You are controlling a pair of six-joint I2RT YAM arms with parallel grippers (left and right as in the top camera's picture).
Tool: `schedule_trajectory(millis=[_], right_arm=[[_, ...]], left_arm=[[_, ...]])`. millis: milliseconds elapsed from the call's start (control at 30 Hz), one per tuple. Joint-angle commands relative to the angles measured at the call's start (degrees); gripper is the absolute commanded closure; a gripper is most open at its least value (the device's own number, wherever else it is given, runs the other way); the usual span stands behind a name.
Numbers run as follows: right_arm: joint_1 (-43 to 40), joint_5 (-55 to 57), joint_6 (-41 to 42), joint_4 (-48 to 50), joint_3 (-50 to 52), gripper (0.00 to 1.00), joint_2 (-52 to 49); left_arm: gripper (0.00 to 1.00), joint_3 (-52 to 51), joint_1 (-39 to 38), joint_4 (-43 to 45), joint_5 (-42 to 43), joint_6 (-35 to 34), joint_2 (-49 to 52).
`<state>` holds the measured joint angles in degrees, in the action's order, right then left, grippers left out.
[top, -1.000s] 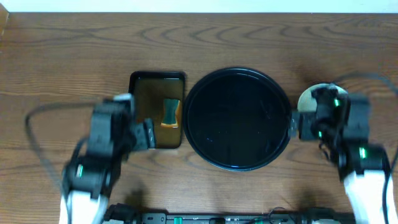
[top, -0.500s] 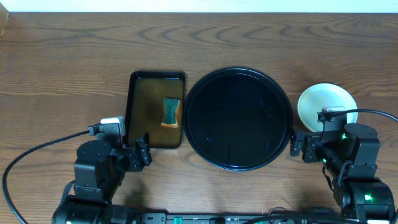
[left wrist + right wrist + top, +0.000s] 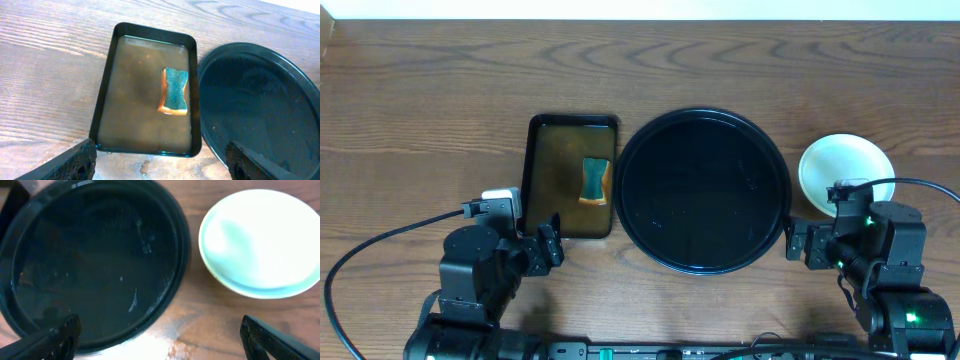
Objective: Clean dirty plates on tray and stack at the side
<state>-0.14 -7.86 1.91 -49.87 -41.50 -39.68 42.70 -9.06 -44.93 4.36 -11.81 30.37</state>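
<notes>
The round black tray (image 3: 703,190) sits mid-table with nothing on it; a few wet smears show on it in the right wrist view (image 3: 90,255). A pale mint plate (image 3: 844,168) rests on the table right of the tray, apart from its rim; it looks clean in the right wrist view (image 3: 260,240). I cannot tell whether other plates lie under it. My left gripper (image 3: 547,244) is open and empty near the pan's front edge (image 3: 160,167). My right gripper (image 3: 799,241) is open and empty, in front of the gap between tray and plate (image 3: 160,342).
A rectangular black pan (image 3: 546,180) of brownish water stands left of the tray, with a blue-and-orange sponge (image 3: 594,181) lying in it. In the left wrist view the pan (image 3: 145,135) nearly touches the tray (image 3: 260,100). Wet patches mark the wood in front.
Both arms have drawn back toward the front edge. The right gripper has moved off the plate, which now shows almost fully. The left gripper has left the pan's side.
</notes>
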Motion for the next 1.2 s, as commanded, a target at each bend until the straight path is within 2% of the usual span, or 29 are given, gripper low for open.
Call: schedule_trajectory(millis=[0,233,367,433,600,733,967,1033,1167], right_arm=[[0.22,1.18,-0.28,0.07,0.55,0.01,0.57],[0.24,0.72,-0.28,11.78,2.36,0.01,7.82],[1.6,0.83,-0.31,25.2,9.97,0.01,17.97],[2.1,0.83,-0.28,34.47,17.0,0.01,24.17],[2.1,0.79,-0.28,47.67,28.3,0.01,31.41],[2.1,0.79,-0.28,51.23,33.83,0.01,35.56],[2.1,1.62,-0.31,49.94,41.22,0.01,39.41],[2.27,1.73,-0.2,45.68,41.11,0.01,39.41],[2.38,1.84,-0.5,46.07,41.18,0.01,39.41]], left_arm=[[0.17,-0.42,-0.02,0.04,0.13,-0.28,-0.13],[0.17,-0.42,0.0,0.04,0.15,-0.26,-0.13],[0.17,-0.42,-0.02,0.04,0.15,-0.28,-0.13],[0.17,-0.42,-0.02,0.02,0.13,-0.26,-0.13],[0.17,-0.42,-0.02,0.04,0.15,-0.26,-0.13],[0.17,-0.42,-0.02,0.04,0.13,-0.26,-0.13],[0.17,-0.42,-0.02,0.04,0.15,-0.28,-0.13],[0.17,-0.42,-0.02,0.04,0.15,-0.28,-0.13],[0.17,-0.42,-0.02,0.04,0.13,-0.28,-0.13]])
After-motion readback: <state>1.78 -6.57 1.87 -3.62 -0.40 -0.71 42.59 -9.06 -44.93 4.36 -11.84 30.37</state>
